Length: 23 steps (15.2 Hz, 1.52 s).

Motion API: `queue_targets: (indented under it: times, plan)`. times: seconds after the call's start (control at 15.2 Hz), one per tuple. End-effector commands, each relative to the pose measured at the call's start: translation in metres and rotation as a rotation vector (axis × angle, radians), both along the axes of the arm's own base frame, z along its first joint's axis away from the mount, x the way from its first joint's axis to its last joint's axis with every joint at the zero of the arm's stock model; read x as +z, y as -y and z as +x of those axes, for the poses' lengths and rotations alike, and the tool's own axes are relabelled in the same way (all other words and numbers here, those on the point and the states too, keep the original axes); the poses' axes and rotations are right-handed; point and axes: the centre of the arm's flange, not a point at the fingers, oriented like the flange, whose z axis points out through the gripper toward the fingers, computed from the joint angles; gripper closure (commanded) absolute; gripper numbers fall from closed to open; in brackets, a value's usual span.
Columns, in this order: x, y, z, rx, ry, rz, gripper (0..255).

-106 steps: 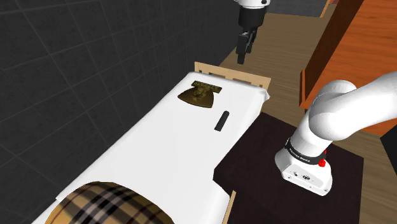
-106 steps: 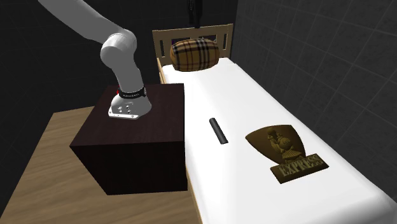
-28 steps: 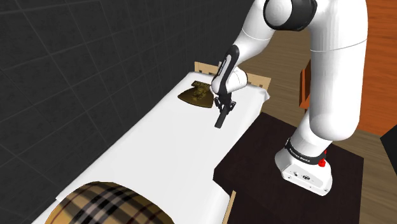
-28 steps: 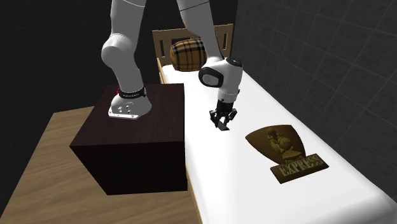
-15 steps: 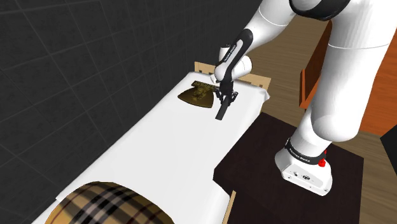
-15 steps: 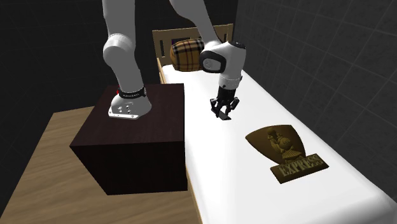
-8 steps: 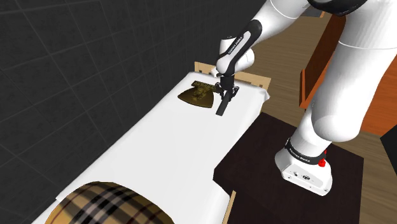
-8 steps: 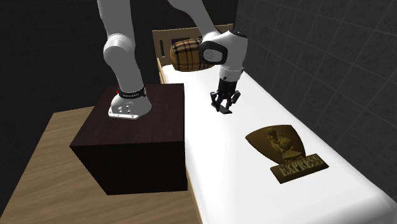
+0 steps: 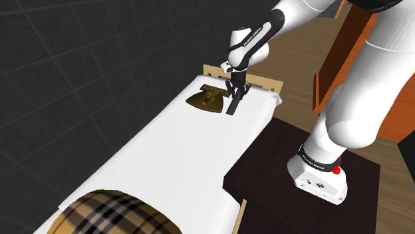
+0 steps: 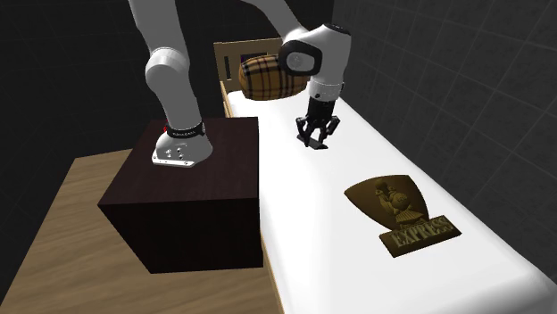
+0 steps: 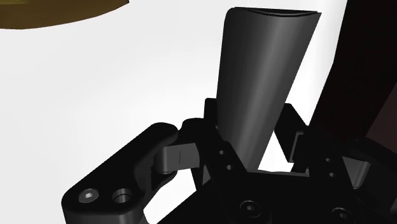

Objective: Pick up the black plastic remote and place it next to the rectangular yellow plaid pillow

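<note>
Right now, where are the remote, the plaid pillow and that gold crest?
remote [image 11: 264,83]: wrist view, middle of its dark body.
plaid pillow [image 10: 259,78]: second exterior view, middle of its facing side.
gold crest [image 10: 393,203]: second exterior view, middle of the shield.

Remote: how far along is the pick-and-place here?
Done: the gripper is shut on the black remote, which looks lifted off the white bed. In hand: the carry. Left: travel to the plaid pillow and setting the remote down beside it.

Dark grey tiled wall [image 9: 80,60]; wooden plank floor [image 10: 62,254]; white bed [image 9: 166,153], pale wooden headboard [image 10: 236,45]; orange-brown wooden furniture [image 9: 330,70].
</note>
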Motion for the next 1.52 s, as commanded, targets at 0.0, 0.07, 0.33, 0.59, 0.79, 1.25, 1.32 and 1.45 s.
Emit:
queue_targets:
  times: [0.0, 0.07, 0.33, 0.59, 0.79, 1.25, 1.32, 1.45]
  plan:
    - [0.010, 0.001, 0.000, 0.000, 0.000, 0.000, 255]
    - [0.016, 0.001, 0.000, 0.000, 0.000, 0.000, 255]
    - [0.037, 0.001, 0.000, 0.000, 0.000, 0.000, 255]
    - [0.058, 0.001, 0.000, 0.000, 0.000, 0.000, 255]
    - [0.074, 0.001, 0.000, 0.000, 0.000, 0.000, 255]
    - [0.111, 0.001, 0.000, 0.000, 0.000, 0.000, 255]
    - [0.111, 0.001, 0.000, 0.000, 0.000, 0.000, 255]
    - [0.111, -0.026, 0.000, 0.000, 0.000, 0.000, 255]
